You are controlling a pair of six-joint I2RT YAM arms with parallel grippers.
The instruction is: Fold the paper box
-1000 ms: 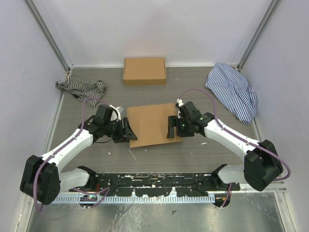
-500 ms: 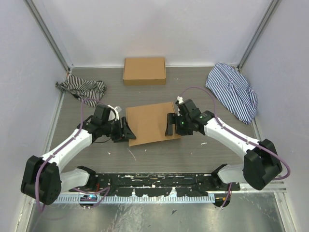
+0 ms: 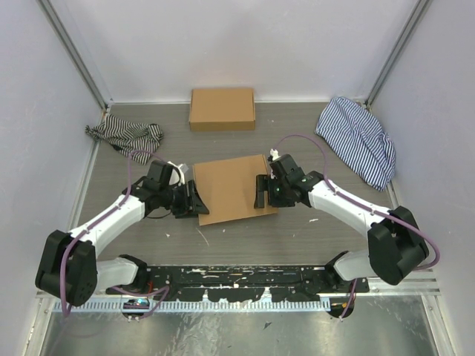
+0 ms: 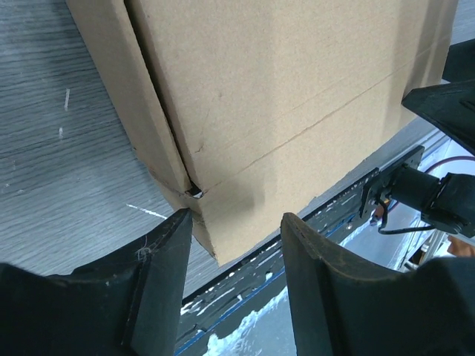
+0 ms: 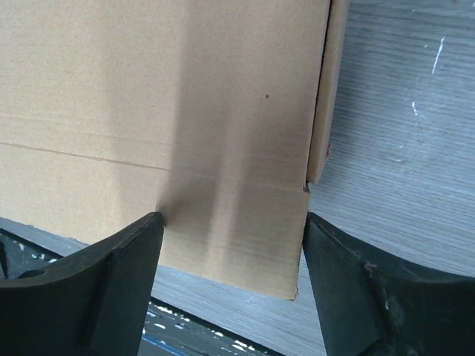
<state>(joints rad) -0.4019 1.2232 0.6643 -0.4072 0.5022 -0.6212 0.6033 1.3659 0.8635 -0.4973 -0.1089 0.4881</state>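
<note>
Top external view is showing the grey worktop (image 3: 312, 133) carrying the paper box (image 3: 231, 189), which is lying flat near the middle, slightly skewed, between my two arms. I am judging that the folding is well along: the side walls are already up and the lid is lying over them, its front flap not yet tucked in.

My left claw (image 3: 194, 202) is sitting at the box's near left corner and my right claw (image 3: 260, 193) at its right edge, both low over the worktop. Both are spread, pinching nothing.

In the left wrist view the corner, with its narrow side flap (image 4: 159, 141) and a small slit (image 4: 194, 193), is lying just ahead of the gap between my fingers (image 4: 167, 259). In the right wrist view the near strip below a crease line (image 5: 111, 156) is lying between the right pair.

Next, I am expecting to need one claw closing on an edge flap while the other is pinning the panel, so the box is not sliding.
</note>
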